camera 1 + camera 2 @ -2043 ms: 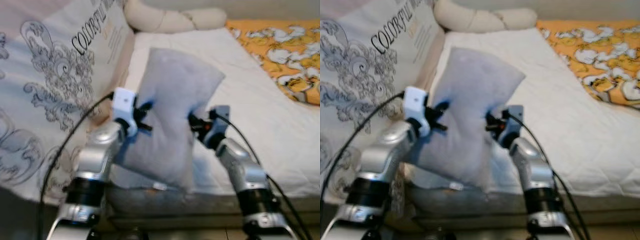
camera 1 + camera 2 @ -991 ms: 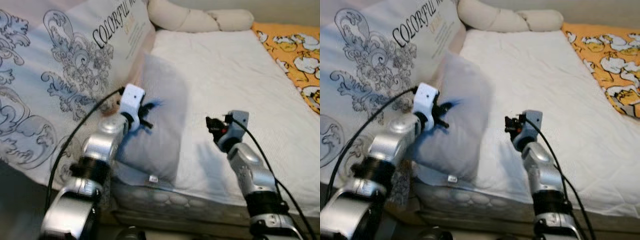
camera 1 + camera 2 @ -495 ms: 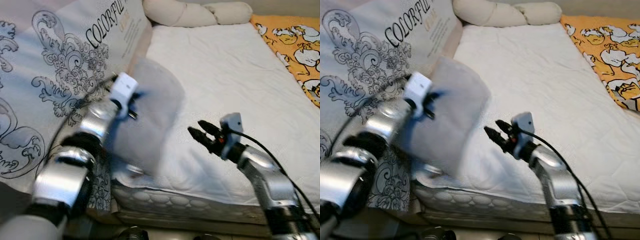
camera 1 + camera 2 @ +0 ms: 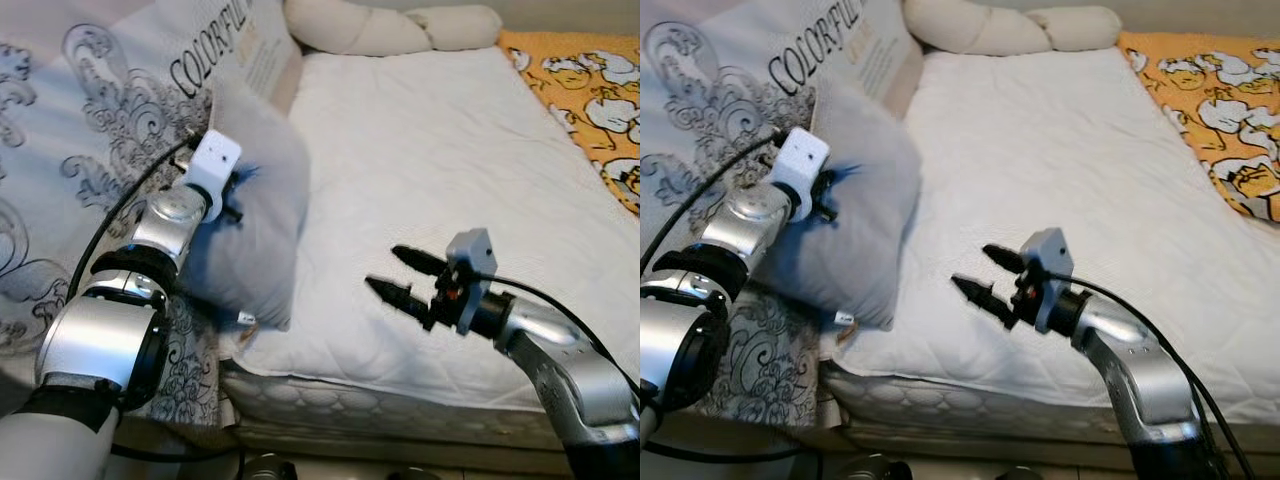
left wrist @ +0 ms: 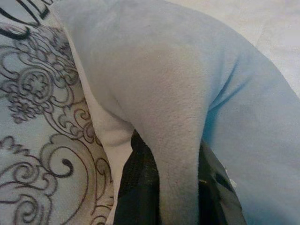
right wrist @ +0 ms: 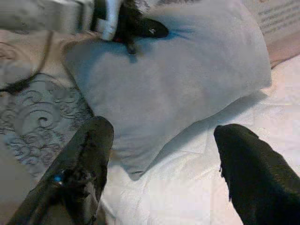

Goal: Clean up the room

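A pale grey-blue pillow leans at the left side of the white mattress, against a patterned quilt. My left gripper is shut on a fold of the pillow; its black fingers pinch the fabric in the left wrist view. My right gripper hangs open over the mattress, to the right of the pillow and apart from it. In the right wrist view its fingers frame the pillow.
A cream bolster lies at the head of the bed. An orange patterned blanket covers the bed's right side. The mattress's front edge runs just below my arms.
My right gripper let go of the pillow and rose a little, open. My left gripper swung the pillow left against the quilt. The camera shifted too.
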{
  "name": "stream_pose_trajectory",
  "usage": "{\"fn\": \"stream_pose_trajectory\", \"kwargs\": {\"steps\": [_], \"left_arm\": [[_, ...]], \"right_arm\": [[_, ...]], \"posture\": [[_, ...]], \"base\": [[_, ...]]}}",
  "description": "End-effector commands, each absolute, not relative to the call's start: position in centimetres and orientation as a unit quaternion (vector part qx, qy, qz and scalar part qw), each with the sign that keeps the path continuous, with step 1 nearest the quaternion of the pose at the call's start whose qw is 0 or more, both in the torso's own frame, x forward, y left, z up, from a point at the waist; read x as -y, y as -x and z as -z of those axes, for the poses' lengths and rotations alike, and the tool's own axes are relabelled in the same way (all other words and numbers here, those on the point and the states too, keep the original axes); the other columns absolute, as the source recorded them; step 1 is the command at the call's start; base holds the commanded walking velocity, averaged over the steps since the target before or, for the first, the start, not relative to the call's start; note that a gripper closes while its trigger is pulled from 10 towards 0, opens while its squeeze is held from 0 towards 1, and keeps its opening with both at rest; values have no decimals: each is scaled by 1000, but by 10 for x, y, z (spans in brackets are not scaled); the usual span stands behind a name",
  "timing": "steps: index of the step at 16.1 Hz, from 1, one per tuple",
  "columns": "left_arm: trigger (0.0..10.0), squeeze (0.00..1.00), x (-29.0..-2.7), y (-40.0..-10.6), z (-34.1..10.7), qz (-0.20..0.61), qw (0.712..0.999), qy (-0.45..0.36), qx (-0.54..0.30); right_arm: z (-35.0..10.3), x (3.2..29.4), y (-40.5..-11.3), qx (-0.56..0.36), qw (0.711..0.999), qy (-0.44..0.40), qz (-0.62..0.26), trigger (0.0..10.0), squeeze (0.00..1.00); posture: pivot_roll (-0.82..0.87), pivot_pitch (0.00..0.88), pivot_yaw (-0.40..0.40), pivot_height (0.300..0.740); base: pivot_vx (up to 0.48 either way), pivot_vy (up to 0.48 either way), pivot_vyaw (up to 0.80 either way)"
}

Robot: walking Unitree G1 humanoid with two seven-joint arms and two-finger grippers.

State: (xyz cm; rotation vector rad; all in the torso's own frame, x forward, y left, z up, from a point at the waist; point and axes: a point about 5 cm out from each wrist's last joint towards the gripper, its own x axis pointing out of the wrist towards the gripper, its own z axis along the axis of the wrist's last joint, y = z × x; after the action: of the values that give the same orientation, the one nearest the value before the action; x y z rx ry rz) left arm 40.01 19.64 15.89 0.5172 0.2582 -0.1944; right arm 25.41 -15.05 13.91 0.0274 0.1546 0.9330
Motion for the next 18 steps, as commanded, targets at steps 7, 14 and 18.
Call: {"fn": "stream_pose_trajectory", "kwargs": {"steps": [7,14,18], "left_arm": [[10000,1000,-213,-399,-162,68,966,-213,-128],[10000,941,-185,-402,-198,162,986,-39,27],[10000,965,-156,-356,-170,189,981,-12,44]], "right_arm": [[-145,145,-249,-56,887,-2,-458,10000,1000],[-139,141,-262,-25,918,-39,-395,10000,1000],[-123,149,-274,-36,970,-71,-229,10000,1000]], "posture": [[-220,0,94,740],[-119,0,64,740],[-67,0,37,740]], "base": [[0,0,0],[0,0,0],[0,-166,0]]}}
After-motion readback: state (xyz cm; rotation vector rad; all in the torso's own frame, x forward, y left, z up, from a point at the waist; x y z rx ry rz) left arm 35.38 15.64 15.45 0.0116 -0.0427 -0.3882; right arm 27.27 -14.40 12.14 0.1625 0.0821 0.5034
